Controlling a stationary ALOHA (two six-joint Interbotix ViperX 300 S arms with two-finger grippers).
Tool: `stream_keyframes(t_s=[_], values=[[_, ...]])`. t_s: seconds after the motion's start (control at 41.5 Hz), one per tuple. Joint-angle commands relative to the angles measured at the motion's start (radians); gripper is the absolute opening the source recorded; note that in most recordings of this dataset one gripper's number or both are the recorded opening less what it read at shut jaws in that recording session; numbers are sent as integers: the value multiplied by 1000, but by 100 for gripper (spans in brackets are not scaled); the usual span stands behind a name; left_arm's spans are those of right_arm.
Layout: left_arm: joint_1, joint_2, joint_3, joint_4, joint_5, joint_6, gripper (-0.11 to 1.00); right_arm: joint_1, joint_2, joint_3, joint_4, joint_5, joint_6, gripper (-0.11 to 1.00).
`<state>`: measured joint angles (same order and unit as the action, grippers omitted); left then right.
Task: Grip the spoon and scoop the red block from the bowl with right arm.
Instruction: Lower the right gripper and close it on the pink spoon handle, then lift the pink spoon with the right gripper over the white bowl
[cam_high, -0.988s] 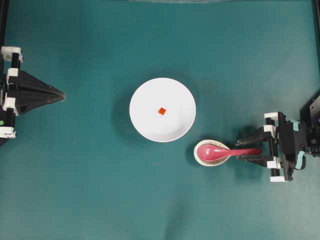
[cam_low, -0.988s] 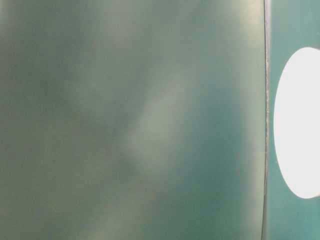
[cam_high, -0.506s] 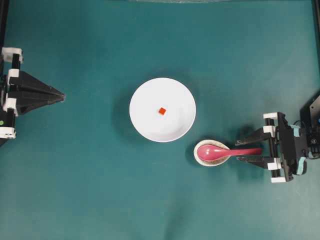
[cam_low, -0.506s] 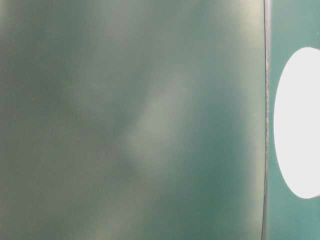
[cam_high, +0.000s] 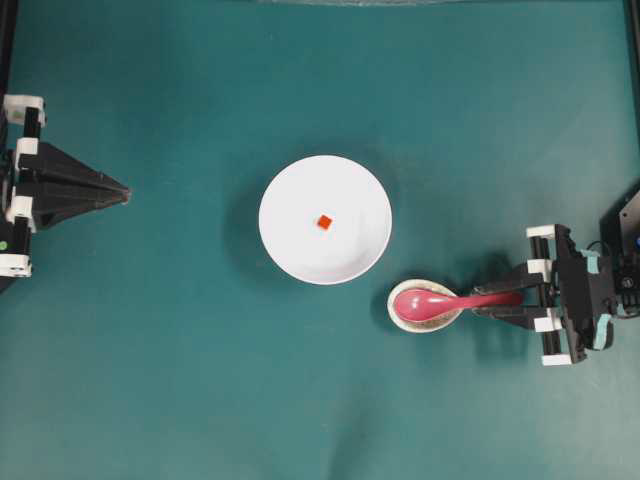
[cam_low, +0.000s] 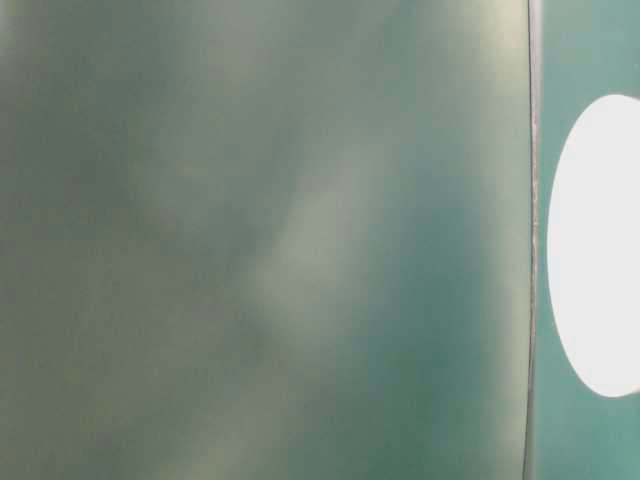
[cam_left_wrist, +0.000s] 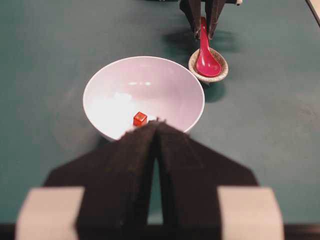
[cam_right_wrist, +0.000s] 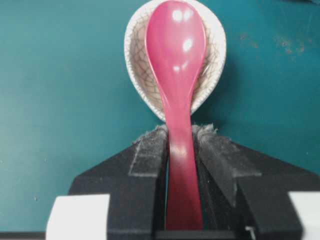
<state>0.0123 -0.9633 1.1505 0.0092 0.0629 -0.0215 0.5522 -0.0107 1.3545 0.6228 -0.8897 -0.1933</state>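
Your right pincer (cam_right_wrist: 181, 142) sits near the table's right edge, its pads pinching the handle of the spoon (cam_right_wrist: 176, 60) from both sides. The spoon's bowl rests in the small speckled dish (cam_high: 424, 305), just beyond the pads. Past the dish, near but apart from it, the bowl (cam_high: 325, 219) stands mid-table with the red block (cam_high: 324, 222) lying inside. Bare table (cam_high: 200, 380) surrounds both. At the far left edge your left pincer (cam_high: 122, 190) is pressed together, holding nothing.
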Motion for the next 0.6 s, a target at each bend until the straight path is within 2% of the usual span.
stream_keyframes(t_s=[0.0, 0.362, 0.579], values=[[2, 8, -25, 2, -5, -2, 0, -2, -6, -9, 0, -3, 2, 24], [2, 8, -25, 2, -5, -2, 0, -2, -18, -12, 0, 0, 0, 24], [2, 8, -25, 0, 5, 0, 0, -9, -118, -11, 0, 15, -11, 24]])
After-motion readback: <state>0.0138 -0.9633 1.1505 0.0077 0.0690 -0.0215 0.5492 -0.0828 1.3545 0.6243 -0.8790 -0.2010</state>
